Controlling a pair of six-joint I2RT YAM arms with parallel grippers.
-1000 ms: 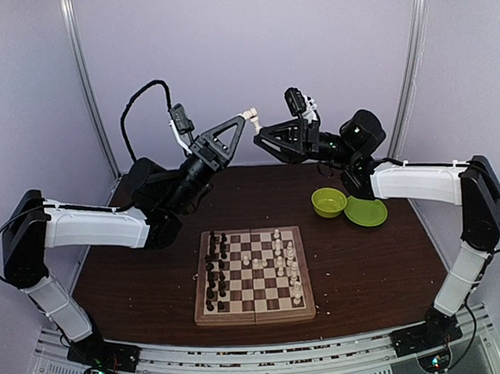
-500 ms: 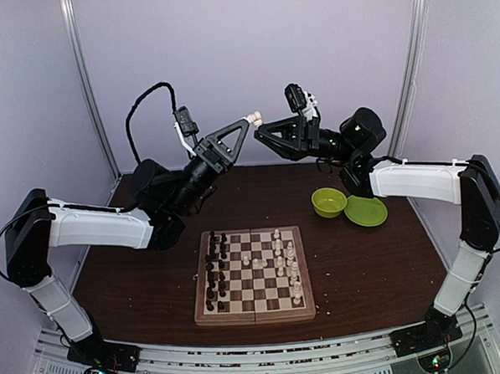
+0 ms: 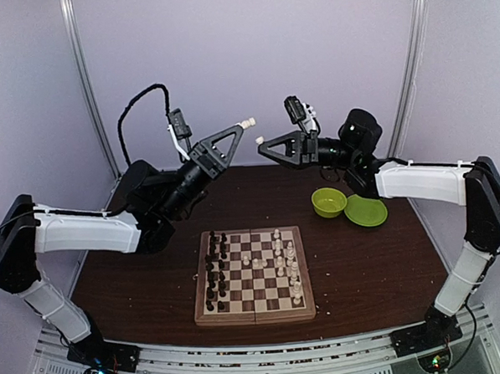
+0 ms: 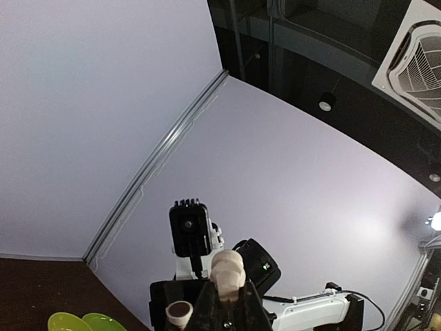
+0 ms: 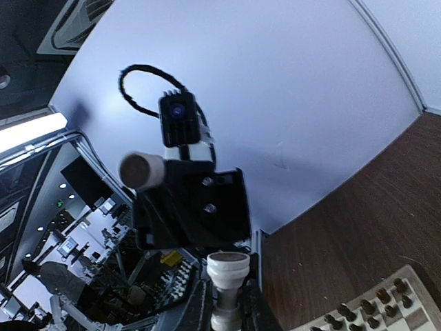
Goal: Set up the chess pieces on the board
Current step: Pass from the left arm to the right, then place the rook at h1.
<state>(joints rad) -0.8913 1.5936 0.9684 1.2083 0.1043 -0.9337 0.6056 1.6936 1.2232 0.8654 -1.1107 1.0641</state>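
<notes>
High in the middle of the top view, well above the table (image 3: 129, 277), the two arms meet tip to tip. The left gripper (image 3: 243, 125) is closed narrowly on a cream piece (image 4: 226, 271), pinched between its fingers with the flat base standing out past them. Just beside it and slightly lower, the right gripper (image 3: 262, 141) has its jaws drawn in on a second cream piece (image 5: 227, 270), its flat base standing out past them (its own wrist view shows this best). The two held pieces are close but apart. Lower down, at the centre of the frame, the board (image 3: 255, 318) lies flat on the table: dark chess pieces (image 3: 214, 273) stand in two files along its left side, cream chess pieces (image 3: 286, 265) mostly along its right, a few nearer the middle. To the right of the board sit a green bowl (image 3: 329, 203) and a green plate (image 3: 367, 213), touching each other.
</notes>
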